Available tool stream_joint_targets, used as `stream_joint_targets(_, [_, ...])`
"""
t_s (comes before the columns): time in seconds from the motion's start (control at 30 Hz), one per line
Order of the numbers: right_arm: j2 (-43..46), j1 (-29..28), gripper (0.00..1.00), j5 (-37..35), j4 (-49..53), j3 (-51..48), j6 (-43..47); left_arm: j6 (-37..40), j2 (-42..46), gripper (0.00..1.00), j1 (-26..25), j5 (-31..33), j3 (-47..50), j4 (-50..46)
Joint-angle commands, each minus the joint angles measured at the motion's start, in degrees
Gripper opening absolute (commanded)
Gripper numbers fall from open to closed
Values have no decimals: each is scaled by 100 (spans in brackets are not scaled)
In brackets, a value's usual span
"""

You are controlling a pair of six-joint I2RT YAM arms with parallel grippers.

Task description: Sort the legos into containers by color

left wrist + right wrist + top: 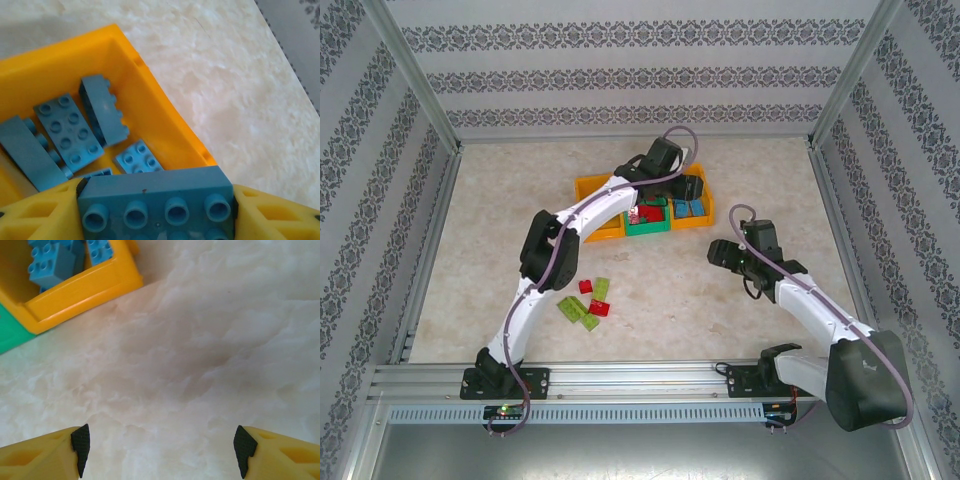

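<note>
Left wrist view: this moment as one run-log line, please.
left gripper: shut on blue lego | above orange bin | right gripper: open, empty

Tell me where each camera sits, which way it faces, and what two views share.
Top external: above and behind, looking down on the table; left arm and right arm show.
Left wrist: on the wrist, looking down into the orange bin; left gripper pinches a blue brick.
Right wrist: looking down at bare table; right gripper open.
Shared: both wrist views catch that orange bin.
</note>
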State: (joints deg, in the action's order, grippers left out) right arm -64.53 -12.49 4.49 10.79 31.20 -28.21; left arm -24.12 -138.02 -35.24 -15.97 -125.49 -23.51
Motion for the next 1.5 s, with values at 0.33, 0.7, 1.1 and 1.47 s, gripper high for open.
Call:
stream_joint_targets(0.33, [-106, -571, 79, -150, -179, -64, 100, -339, -200, 100, 149, 49, -534, -135])
stream_joint_targets(0.7, [-145, -1800, 79, 55, -529, 133, 1257, -309, 1749, 100, 149, 435, 1985, 1129])
stream_joint_targets(1.1, [-1996, -3829, 78, 193, -762, 1185, 2542, -822, 4158, 100, 884, 226, 5599, 2301])
stream_joint_targets(1.47, [-3262, -4575, 77, 617, -807, 2082, 2824, -848, 5713, 99, 1509, 396, 7426, 1973])
